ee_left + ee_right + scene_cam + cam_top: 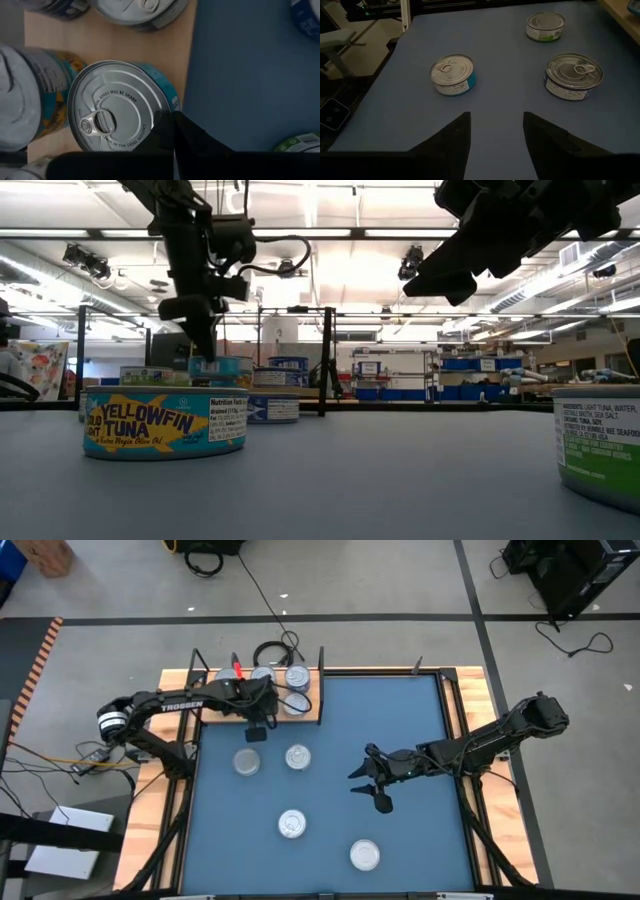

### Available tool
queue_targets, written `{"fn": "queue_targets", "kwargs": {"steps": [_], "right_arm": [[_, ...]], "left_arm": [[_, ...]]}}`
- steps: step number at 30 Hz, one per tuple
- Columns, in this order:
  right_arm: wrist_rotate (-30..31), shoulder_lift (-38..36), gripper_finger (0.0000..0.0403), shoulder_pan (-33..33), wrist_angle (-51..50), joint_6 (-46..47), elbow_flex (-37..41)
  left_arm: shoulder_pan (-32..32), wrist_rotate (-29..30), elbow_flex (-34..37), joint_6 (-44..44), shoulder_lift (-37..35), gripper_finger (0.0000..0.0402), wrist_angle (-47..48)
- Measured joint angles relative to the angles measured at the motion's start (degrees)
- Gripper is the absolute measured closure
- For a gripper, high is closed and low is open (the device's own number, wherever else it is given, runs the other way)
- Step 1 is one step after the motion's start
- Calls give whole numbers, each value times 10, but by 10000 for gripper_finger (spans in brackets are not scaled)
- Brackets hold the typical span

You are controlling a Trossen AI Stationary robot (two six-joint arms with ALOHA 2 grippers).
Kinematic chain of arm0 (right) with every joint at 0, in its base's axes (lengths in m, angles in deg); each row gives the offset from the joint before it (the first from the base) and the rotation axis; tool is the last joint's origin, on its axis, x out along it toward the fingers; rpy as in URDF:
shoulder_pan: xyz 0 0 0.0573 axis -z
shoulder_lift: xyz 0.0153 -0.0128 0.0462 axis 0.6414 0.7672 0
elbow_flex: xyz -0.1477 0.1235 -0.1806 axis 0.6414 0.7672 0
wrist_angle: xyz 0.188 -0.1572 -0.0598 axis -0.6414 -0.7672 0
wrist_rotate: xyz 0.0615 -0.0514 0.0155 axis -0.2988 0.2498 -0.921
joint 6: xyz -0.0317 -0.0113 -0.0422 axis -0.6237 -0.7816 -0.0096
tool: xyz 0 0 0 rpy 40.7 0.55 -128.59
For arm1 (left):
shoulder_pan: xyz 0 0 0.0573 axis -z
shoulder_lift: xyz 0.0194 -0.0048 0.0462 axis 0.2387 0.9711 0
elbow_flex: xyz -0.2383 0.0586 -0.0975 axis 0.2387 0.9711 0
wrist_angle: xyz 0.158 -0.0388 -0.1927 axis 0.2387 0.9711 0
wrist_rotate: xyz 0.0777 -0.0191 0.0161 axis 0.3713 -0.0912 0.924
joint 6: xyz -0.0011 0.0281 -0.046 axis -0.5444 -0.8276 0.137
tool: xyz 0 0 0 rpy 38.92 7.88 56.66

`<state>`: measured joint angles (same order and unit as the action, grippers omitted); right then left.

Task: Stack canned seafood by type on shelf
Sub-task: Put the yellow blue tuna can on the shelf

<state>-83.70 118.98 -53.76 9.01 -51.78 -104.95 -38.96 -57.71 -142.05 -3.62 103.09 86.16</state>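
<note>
From above, the closed left gripper (257,730) hangs at the shelf (310,710) edge by the sorted tins (297,677). Its wrist view shows one tin (120,107) directly below. The right gripper (494,135), open and empty, faces loose tins (452,74) on the mat (400,710).

Tins (297,757) scattered; others on shelf (310,712)
</note>
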Motion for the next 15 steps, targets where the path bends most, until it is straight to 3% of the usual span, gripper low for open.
{"fn": "queue_targets", "kwargs": {"steps": [15], "right_arm": [[0,0,215,0,0,0,0]], "left_arm": [[-12,-17,0,-13,4,400,-24]]}}
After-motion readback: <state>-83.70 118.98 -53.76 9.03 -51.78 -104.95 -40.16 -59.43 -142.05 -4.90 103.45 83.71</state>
